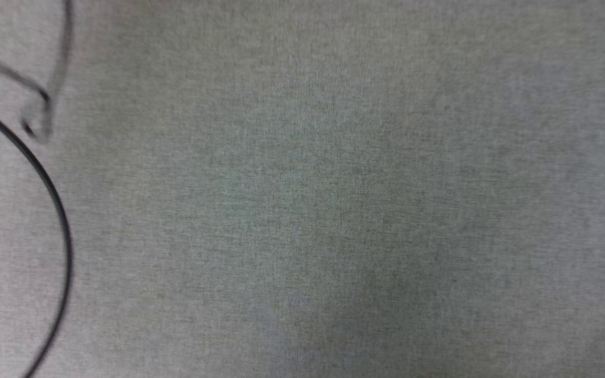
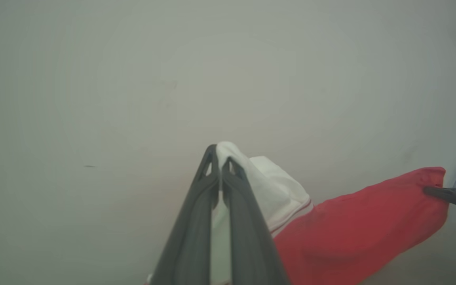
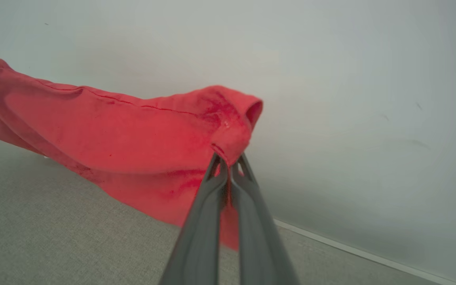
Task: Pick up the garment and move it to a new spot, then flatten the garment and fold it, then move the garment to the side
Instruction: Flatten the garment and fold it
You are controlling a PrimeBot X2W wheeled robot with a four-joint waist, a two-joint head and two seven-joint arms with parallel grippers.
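Note:
The garment (image 2: pixel 354 229) hangs in the air, stretched between both grippers against a pale wall. In the left wrist view my left gripper (image 2: pixel 219 154) is shut on its white sleeve (image 2: pixel 279 186), which has striped trim where it meets the red body. At that view's far right, a dark finger of my right gripper (image 2: pixel 434 191) pinches the red corner. The right wrist view has my right gripper (image 3: pixel 228 160) shut on a bunched red hem of the garment (image 3: pixel 125 134), with the cloth trailing off to the left above the table.
The head view looks down on the grey cloth-covered table, where a black cable (image 1: pixel 55 210) curves along the left edge. A pale wall (image 3: pixel 350 99) with a white strip along its base stands close behind the garment.

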